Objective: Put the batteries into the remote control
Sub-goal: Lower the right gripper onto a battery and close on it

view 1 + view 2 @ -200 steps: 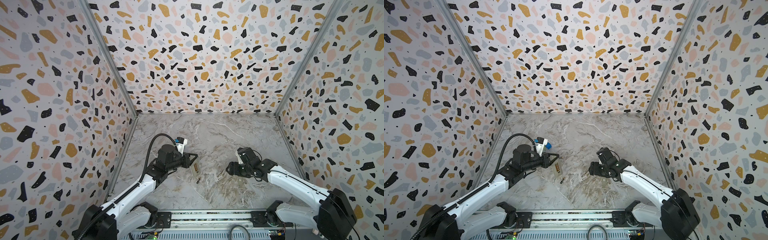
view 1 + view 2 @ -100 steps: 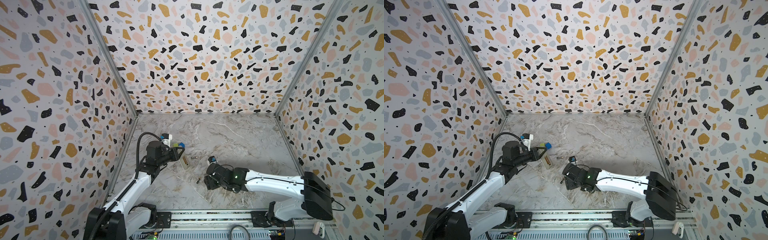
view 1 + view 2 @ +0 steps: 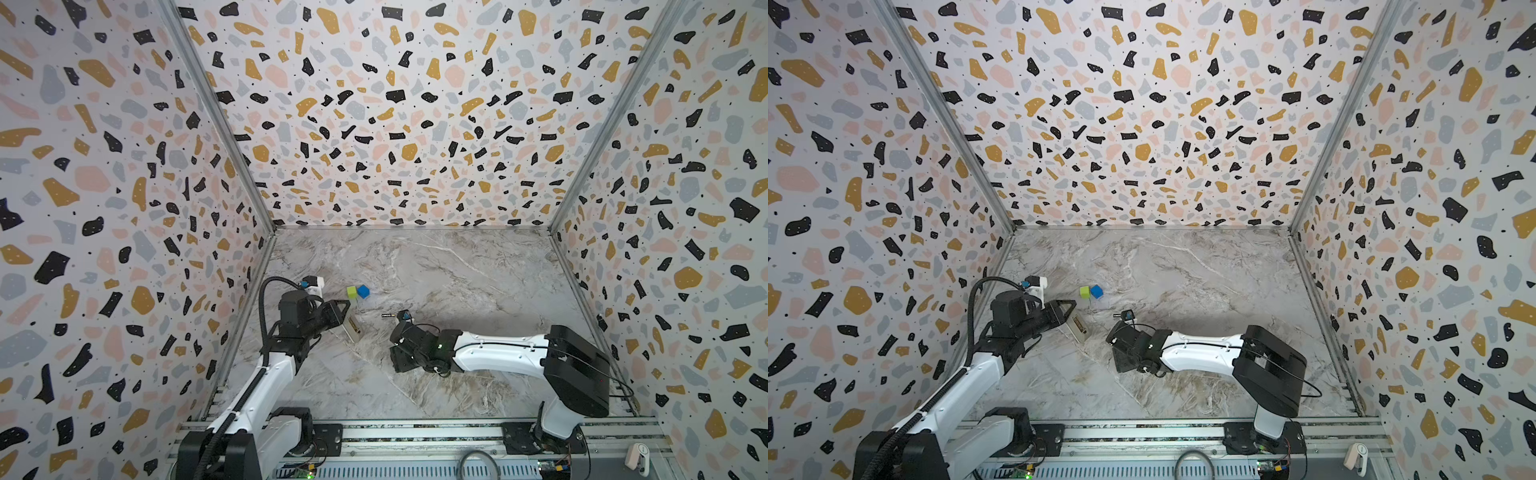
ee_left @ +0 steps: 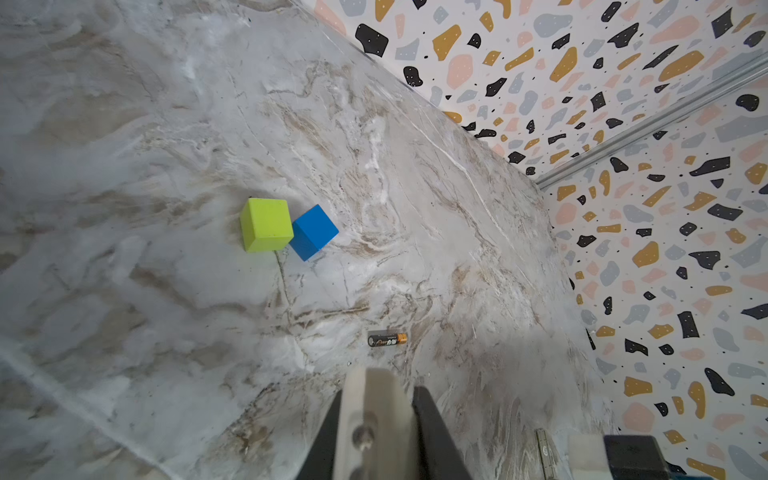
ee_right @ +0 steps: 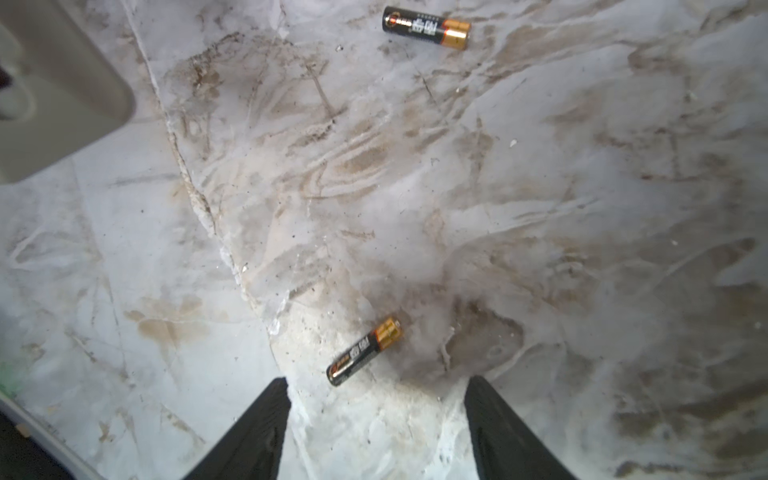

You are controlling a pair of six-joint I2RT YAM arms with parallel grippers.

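Marbled grey-and-tan floor (image 3: 457,282) spread under the left claw (image 4: 376,399) and right claw (image 5: 378,382). Beyond both claws rose the back wall (image 3: 395,124), terrazzo-speckled in pink, ochre, grey and black; matching side walls (image 3: 104,208) flanked them, joined by metal corner strips (image 3: 609,124). Light was soft, even.

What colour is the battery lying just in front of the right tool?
Black with a gold end; the battery shows best in the right wrist view.
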